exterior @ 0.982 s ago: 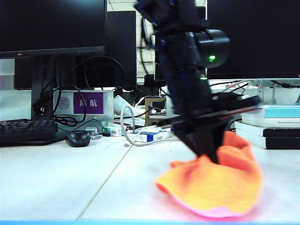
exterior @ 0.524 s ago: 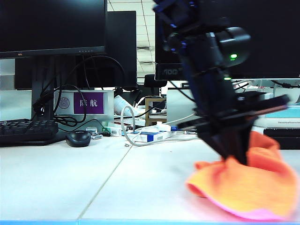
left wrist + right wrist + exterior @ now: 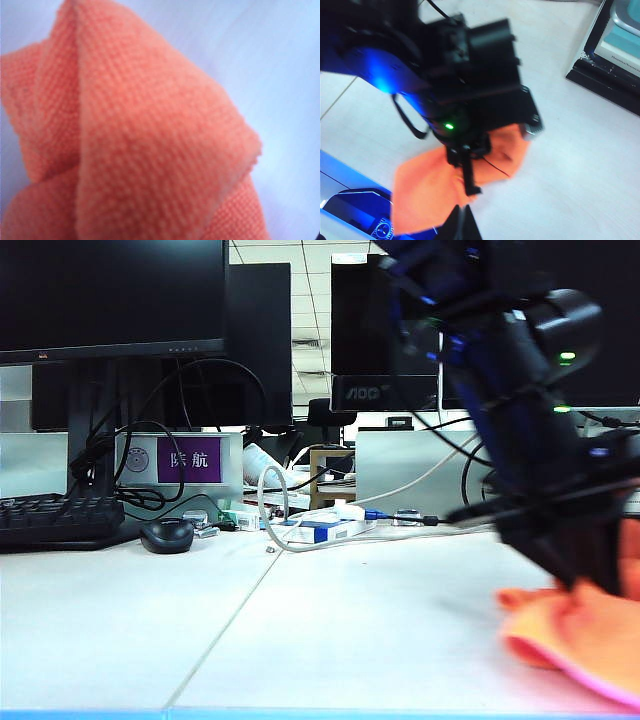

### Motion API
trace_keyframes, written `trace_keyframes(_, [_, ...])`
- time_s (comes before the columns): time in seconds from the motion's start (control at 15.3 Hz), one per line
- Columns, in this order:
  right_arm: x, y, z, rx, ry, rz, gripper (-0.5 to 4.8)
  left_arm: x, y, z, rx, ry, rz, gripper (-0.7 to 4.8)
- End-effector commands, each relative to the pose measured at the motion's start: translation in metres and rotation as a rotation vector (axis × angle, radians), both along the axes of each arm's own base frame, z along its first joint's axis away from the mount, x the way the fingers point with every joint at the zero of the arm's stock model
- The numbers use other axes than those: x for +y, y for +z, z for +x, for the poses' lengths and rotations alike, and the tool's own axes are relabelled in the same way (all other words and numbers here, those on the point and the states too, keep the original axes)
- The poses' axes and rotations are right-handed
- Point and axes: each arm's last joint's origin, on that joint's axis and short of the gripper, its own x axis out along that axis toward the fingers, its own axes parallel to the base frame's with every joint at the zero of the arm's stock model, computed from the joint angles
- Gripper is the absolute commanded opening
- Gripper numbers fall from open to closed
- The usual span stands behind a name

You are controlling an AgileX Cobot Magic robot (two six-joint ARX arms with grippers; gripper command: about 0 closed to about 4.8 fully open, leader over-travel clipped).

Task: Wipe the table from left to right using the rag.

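Observation:
The orange rag [image 3: 575,640] lies bunched on the white table [image 3: 350,620] at the far right of the exterior view, partly cut off by the frame edge. My left gripper [image 3: 598,575] points down into it and is shut on the rag. In the left wrist view the rag [image 3: 150,140] fills nearly everything and hides the fingers. The right wrist view looks down on the left arm and the rag [image 3: 425,192] spread under it. My right gripper [image 3: 461,225] hangs above the rag's edge, shut and empty.
A black mouse [image 3: 166,535] and a keyboard [image 3: 55,518] sit at the back left, under monitors and cables. Small boxes [image 3: 320,530] and wires line the back. Stacked books [image 3: 615,55] stand to the right. The blue front edge [image 3: 200,714] runs close by.
My left arm has dragged the rag to the right across the table, from the middle of the exterior view to its right edge.

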Motion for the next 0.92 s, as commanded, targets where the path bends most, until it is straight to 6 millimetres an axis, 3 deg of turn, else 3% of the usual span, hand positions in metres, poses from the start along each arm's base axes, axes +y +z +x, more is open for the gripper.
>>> trace_keyframes(0.07, [-0.001,0.002,0.000,-0.013,-0.006,0.013,-0.01,-0.013,-0.010,-0.006,0.011,-0.004,0.005,-0.05])
trace_keyframes(0.39, [-0.001,0.002,0.000,-0.013,-0.005,0.013,-0.01,-0.033,-0.013,-0.016,0.010,0.008,-0.096,-0.06])
trace_keyframes(0.92, [-0.001,0.002,0.000,-0.015,-0.005,0.015,-0.01,-0.048,-0.021,-0.018,0.035,0.033,-0.160,-0.05])
